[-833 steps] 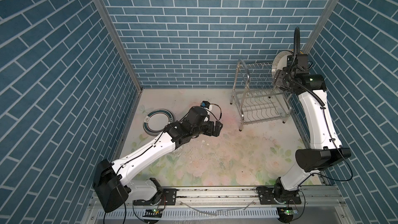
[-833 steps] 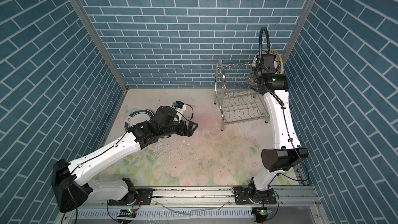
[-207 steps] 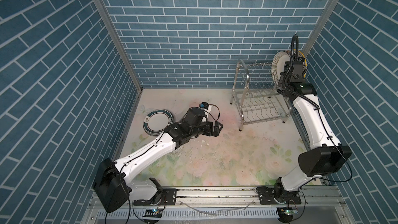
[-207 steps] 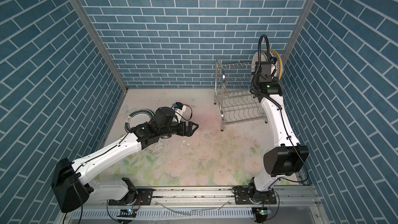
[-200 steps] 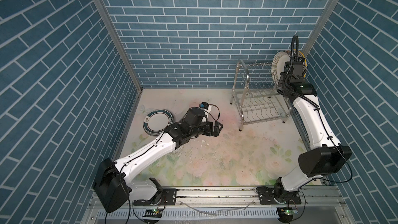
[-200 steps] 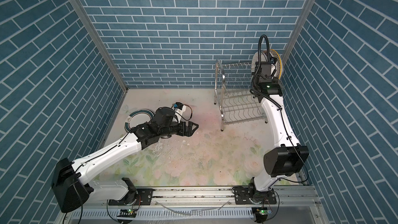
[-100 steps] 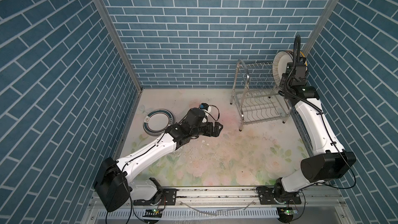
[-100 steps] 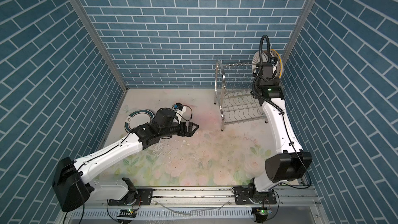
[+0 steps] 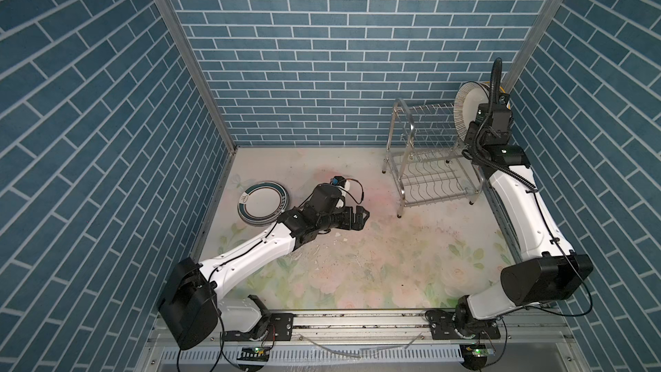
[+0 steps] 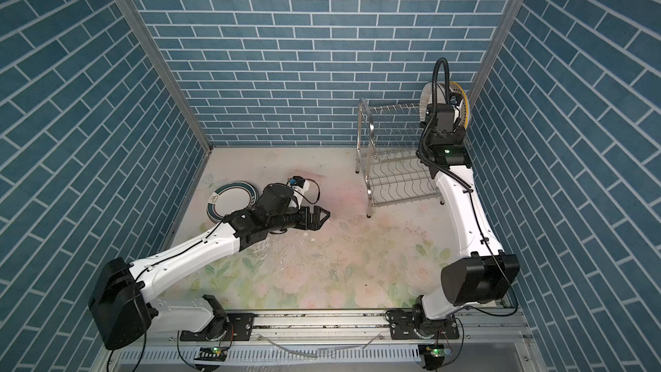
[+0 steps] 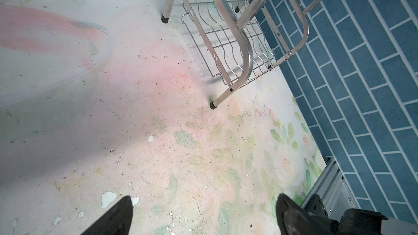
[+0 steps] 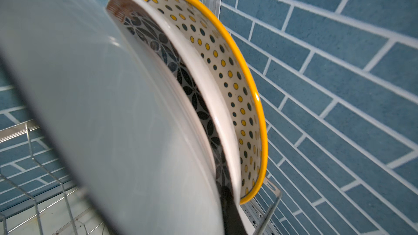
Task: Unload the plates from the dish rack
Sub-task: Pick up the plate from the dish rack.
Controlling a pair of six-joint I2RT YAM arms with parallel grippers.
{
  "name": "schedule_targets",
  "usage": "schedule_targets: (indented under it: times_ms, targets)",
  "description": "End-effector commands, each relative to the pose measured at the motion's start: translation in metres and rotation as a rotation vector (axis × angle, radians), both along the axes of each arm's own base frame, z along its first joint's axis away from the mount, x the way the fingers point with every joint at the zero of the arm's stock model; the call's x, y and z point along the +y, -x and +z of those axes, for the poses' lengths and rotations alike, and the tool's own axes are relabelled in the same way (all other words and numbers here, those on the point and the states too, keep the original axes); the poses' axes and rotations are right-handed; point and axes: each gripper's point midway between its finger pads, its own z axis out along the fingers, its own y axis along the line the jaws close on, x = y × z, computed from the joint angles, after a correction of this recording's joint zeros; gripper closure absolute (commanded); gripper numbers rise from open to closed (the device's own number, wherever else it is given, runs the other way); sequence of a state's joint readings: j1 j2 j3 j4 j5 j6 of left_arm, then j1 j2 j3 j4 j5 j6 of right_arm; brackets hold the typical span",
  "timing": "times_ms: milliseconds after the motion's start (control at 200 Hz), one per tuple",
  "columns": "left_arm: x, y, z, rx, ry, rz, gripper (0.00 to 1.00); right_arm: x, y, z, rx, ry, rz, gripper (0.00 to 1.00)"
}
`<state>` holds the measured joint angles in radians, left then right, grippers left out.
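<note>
Plates [image 12: 90,87]: three in one rack [image 9: 431,182]

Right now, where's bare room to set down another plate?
Widest: the mat between the left claw, the front legs of the dish rack and the front rail. Also the back strip between the stacked plates and the rack. Crowded: the rack's right end, where the right claw grips the striped plate.

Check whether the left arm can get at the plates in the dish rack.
Probably not: the plates stand at the dish rack's end away from it, and the right gripper, shut on one, blocks that side.
</note>
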<state>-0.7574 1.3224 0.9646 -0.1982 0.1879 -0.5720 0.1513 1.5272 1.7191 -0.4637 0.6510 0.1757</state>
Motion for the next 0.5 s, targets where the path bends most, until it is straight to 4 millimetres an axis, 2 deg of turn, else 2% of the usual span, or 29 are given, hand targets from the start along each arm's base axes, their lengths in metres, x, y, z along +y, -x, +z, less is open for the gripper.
schedule_targets:
  times_ms: [0,285,495]
  targets:
    - [0.002,-0.001,0.000,-0.001,0.008,0.009,0.01,0.004,0.008,0.083,-0.289,-0.101,0.009,1.00]
    - [0.001,-0.001,0.002,-0.005,0.018,0.000,0.01,0.012,0.010,0.098,-0.318,-0.151,0.045,1.00]
    - [0.002,0.000,0.006,-0.014,0.019,-0.001,0.01,0.013,0.019,0.115,-0.354,-0.176,0.063,1.00]
